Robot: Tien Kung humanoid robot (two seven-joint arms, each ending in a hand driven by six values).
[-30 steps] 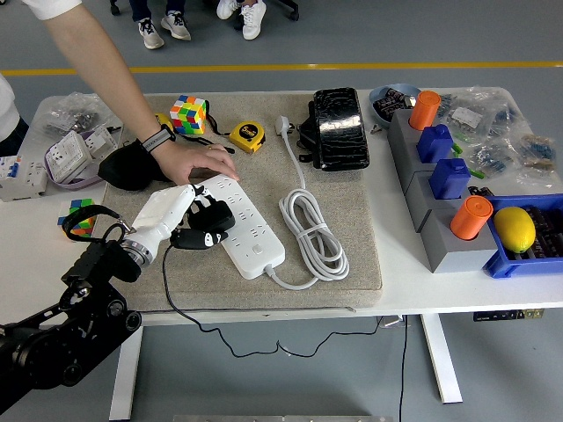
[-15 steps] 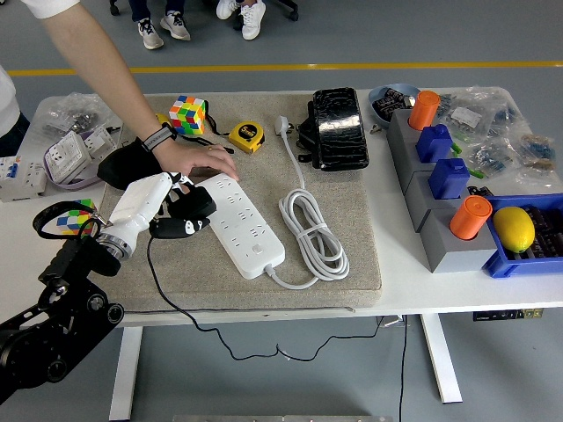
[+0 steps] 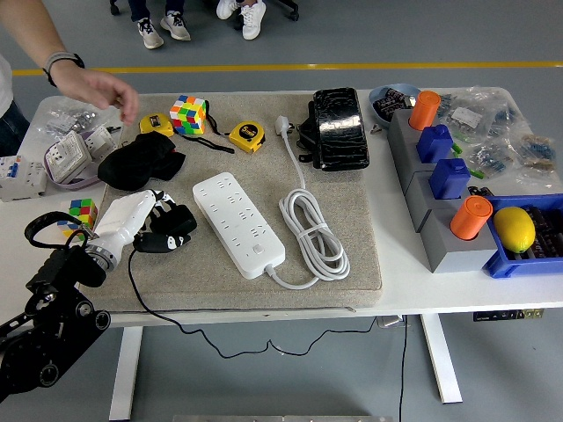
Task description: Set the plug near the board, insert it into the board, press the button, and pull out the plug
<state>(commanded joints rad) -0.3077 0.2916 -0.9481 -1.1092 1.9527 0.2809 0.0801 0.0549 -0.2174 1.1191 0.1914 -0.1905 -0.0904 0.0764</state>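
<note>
The black plug (image 3: 167, 239) is being held in the curled fingers of the white left hand (image 3: 145, 224), just left of the long white power board (image 3: 237, 223), whose long axis is running diagonally on the surface; the right hand is not being shown

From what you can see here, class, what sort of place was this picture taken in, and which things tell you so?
Probably a robotics lab or test room: a white table crowded with sorting bins, parts bags and a power strip, a yellow floor line, and seated onlookers' shoes.
</note>
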